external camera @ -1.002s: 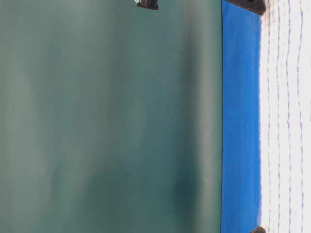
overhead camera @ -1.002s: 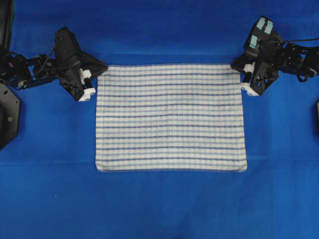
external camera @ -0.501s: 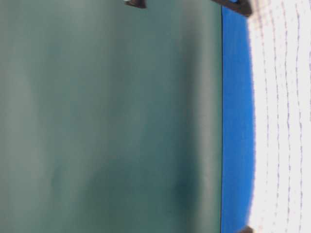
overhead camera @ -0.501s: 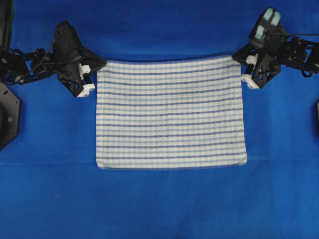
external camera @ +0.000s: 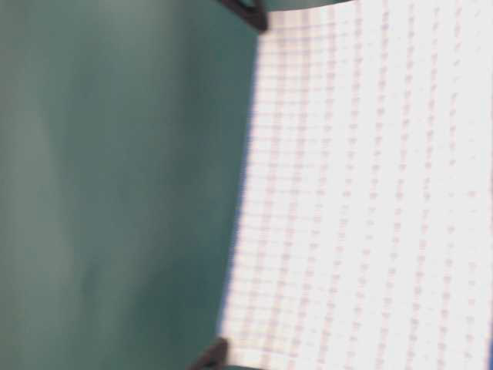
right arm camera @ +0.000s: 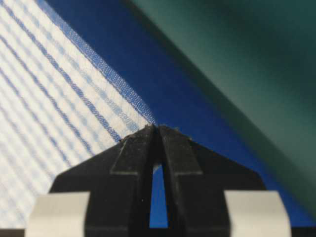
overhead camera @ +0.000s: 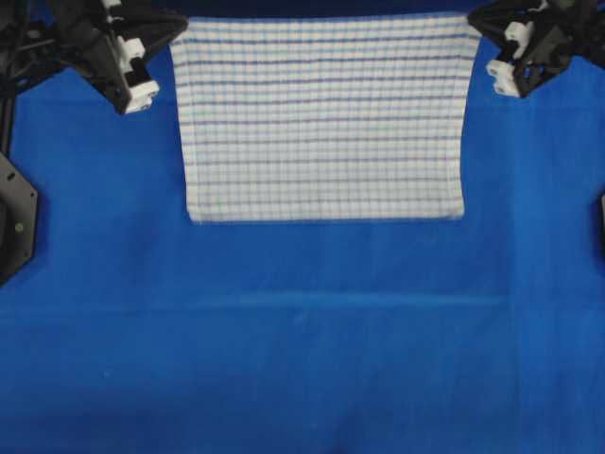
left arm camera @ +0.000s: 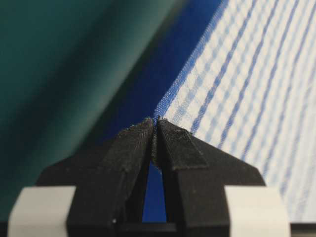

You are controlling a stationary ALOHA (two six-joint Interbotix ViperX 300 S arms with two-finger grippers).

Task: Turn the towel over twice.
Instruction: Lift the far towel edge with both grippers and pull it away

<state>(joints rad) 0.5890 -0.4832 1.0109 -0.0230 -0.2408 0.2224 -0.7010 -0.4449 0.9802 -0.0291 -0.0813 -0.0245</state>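
2 grippers pinch towel (overhead camera: 321,118) corners

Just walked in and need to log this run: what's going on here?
Two robot arms are handling a striped towel over a blue sheet. The left end effector is shut on one far corner, the right end effector on the other. The towel's far edge is held up, and the cloth hangs spread between them.

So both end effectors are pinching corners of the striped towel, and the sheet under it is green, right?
Not green: in the overhead view the sheet is blue. The left end effector and the right end effector do each pinch a corner of the towel.
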